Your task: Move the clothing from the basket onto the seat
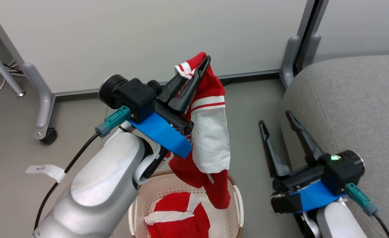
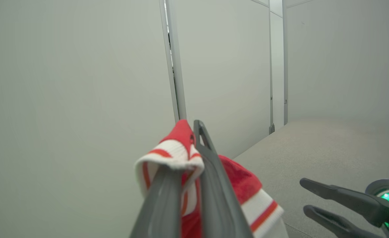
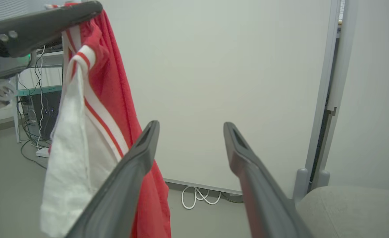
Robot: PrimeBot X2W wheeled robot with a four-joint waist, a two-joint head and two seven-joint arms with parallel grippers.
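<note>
My left gripper is shut on a red garment with white panels and striped trim, raised well above the basket. The cloth hangs from the fingertips and its lower end dangles down into the basket. A second red and white garment lies crumpled inside the cream basket on the floor. The hanging garment also shows at the left of the right wrist view. My right gripper is open and holds nothing, low beside the grey seat at the right.
A white partition wall with grey wheeled feet stands behind. A second partition post rises beside the seat. White cables lie on the floor along the wall. A desk with a computer stands far off.
</note>
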